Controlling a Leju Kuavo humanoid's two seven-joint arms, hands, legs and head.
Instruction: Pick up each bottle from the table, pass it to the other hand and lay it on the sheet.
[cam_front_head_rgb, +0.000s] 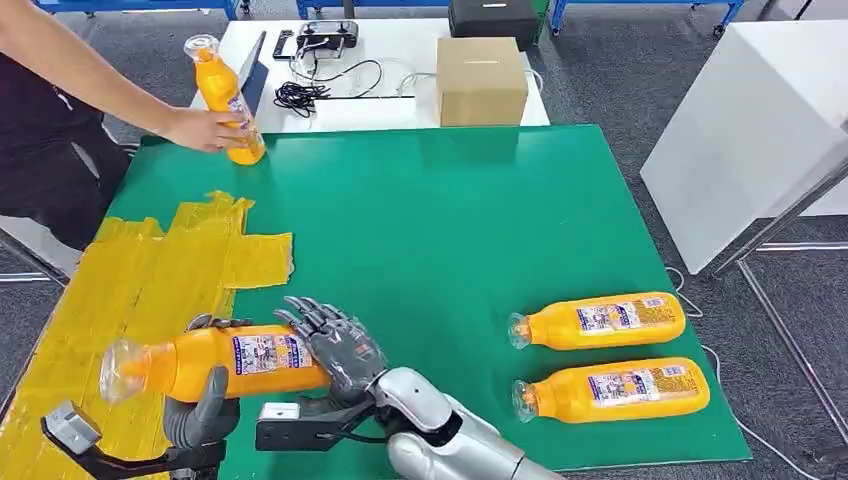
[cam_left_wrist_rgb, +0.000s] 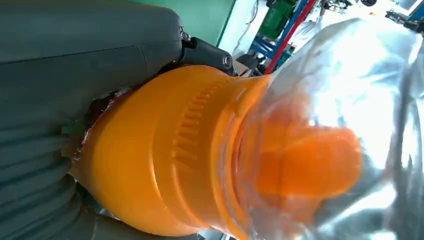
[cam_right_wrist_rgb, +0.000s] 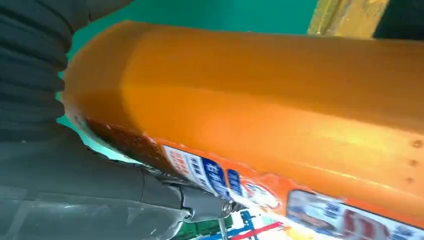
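Note:
An orange bottle (cam_front_head_rgb: 225, 362) with a clear cap hangs level over the edge of the yellow sheet (cam_front_head_rgb: 130, 290), cap pointing left. My left hand (cam_front_head_rgb: 203, 408) grips it near the neck, thumb underneath. My right hand (cam_front_head_rgb: 337, 345) is open against the base end. Up close, the left wrist view has the bottle's shoulder and cap (cam_left_wrist_rgb: 165, 160) against my left hand (cam_left_wrist_rgb: 75, 65). In the right wrist view the labelled body (cam_right_wrist_rgb: 280, 100) lies against my right hand (cam_right_wrist_rgb: 75, 185). Two more orange bottles (cam_front_head_rgb: 598, 321) (cam_front_head_rgb: 612, 389) lie on their sides on the green table (cam_front_head_rgb: 450, 220) at the right.
A person's hand (cam_front_head_rgb: 205, 130) holds a fourth orange bottle (cam_front_head_rgb: 228, 98) upright at the table's far left corner. Behind the green table a white table carries a cardboard box (cam_front_head_rgb: 481, 80), cables and a controller. A white cabinet (cam_front_head_rgb: 740, 120) stands to the right.

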